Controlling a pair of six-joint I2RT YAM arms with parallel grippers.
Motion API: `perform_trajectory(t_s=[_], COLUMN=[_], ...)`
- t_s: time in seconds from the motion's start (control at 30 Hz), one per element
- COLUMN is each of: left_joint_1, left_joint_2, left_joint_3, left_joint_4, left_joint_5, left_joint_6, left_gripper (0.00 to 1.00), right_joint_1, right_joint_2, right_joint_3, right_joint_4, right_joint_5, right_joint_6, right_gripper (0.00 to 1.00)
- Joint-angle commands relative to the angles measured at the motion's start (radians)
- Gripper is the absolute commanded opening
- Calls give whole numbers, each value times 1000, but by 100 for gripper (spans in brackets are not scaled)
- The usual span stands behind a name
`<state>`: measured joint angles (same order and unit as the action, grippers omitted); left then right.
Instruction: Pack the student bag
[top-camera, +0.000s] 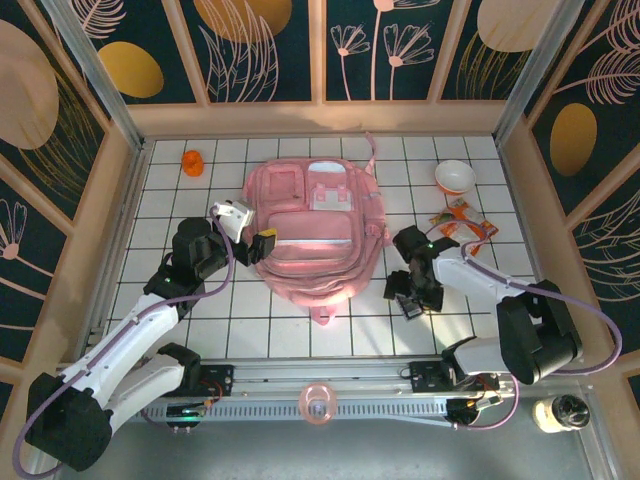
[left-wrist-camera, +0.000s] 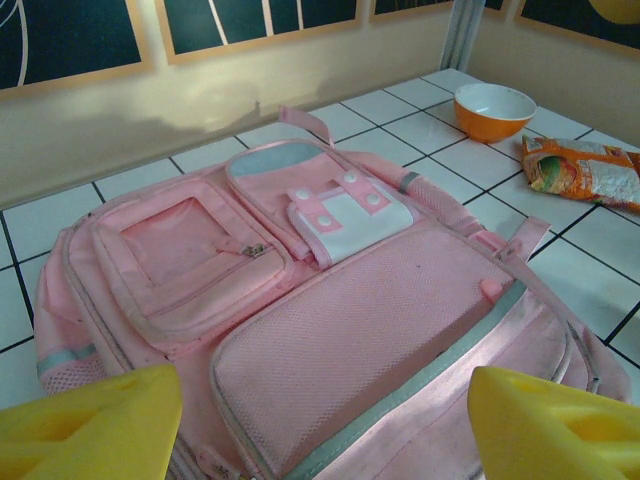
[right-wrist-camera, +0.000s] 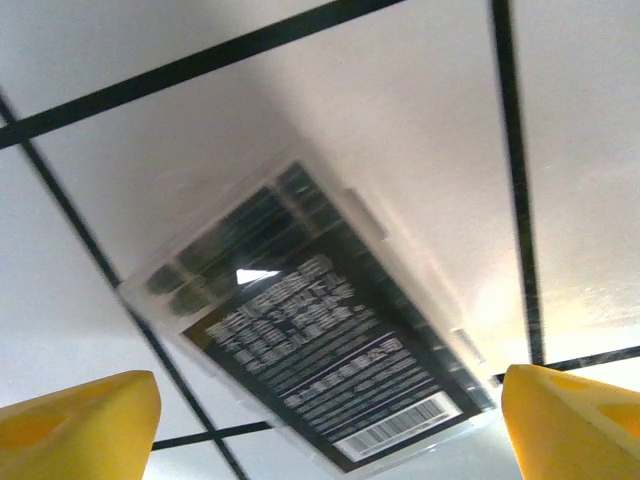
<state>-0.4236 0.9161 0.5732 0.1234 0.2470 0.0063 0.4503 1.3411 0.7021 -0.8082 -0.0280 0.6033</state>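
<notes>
The student bag (top-camera: 310, 240) is a big pink backpack lying flat mid-table, front pockets up. My left gripper (top-camera: 258, 245) hovers at its left edge. In the left wrist view the yellow fingers (left-wrist-camera: 90, 425) stand wide apart over the bag (left-wrist-camera: 330, 320), and that gripper (left-wrist-camera: 325, 430) is open with nothing between them. My right gripper (top-camera: 410, 298) hangs just off the bag's right side above a flat clear case with a black barcode label (right-wrist-camera: 320, 360) lying on the tiles. The right gripper (right-wrist-camera: 330, 430) is open, a finger on either side of the case.
An orange-and-white bowl (top-camera: 455, 177) and an orange snack packet (top-camera: 462, 225) lie at the back right. A small orange object (top-camera: 192, 162) sits at the back left. A pink ring (top-camera: 317, 403) and a jar (top-camera: 560, 412) rest by the front rail. Wooden walls enclose the table.
</notes>
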Motion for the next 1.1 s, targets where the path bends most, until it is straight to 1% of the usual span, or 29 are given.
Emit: perform_trajectory(t_s=[0.0,0.23,0.3,0.43,0.67,0.73,0.87,1.0,1.07], left_joint_1=[0,0,0,0,0,0,0,0,0], left_joint_2=[-8,-10,-11,-19,-19,-15,-4,0,-8], left_joint_3=[-13,-13,-13,-13,-18,-16,-13,-10,-12], left_joint_4=[27,28,28,21,36,46,53,49,45], left_joint_5=[12,17,17,11,8,10,19,22,17], left_joint_6=[-14,-12,-13,-13,-5,-6,-9,-11,-10], left_gripper=[74,74,74,74,74,74,74,74,74], right_joint_1=[-33,-41,-41,-35,26,39,43,90,134], right_joint_2=[-4,40,53,75,7,-9,3,79,132], right_joint_3=[-17,-5,-14,-26,-7,26,98,119,125], right_joint_4=[-15,4,38,72,21,-30,-127,-111,-91], right_joint_5=[28,38,5,-104,-252,-225,-71,-16,0], right_joint_6=[-33,-22,-32,-41,-10,-8,-33,-86,-108], right_gripper=[93,92,92,90,89,90,91,91,92])
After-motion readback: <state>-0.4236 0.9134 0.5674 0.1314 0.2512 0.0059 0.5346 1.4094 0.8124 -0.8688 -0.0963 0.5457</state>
